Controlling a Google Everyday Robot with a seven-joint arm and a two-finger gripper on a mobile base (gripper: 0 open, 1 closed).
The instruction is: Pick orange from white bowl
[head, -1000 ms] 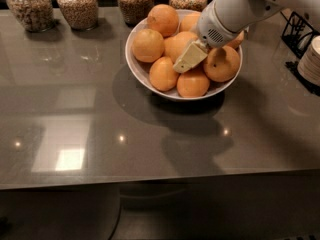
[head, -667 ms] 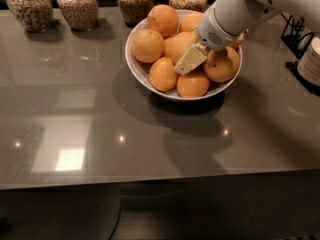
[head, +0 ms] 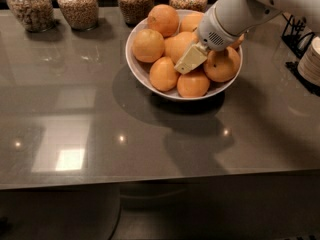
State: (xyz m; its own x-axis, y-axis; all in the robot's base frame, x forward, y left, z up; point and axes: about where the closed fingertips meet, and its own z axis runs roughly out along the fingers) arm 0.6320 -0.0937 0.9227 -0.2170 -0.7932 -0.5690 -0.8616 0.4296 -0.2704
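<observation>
The white bowl (head: 132, 60) stands on the grey counter, at the back centre, piled with several oranges. The large dull orange (head: 176, 45) lies in the middle of the pile. My gripper (head: 190, 59) comes in from the upper right on the white arm and is down in the bowl, its cream tip resting against the right side of that orange. An orange with a dark speck (head: 222, 65) lies just right of the gripper. Part of the pile behind the arm is hidden.
Several glass jars of grains (head: 78, 5) line the back edge of the counter, behind the bowl. A black rack (head: 299, 34) and a stack of white dishes (head: 312, 59) stand at the right edge. The counter's front edge runs across the lower part of the view.
</observation>
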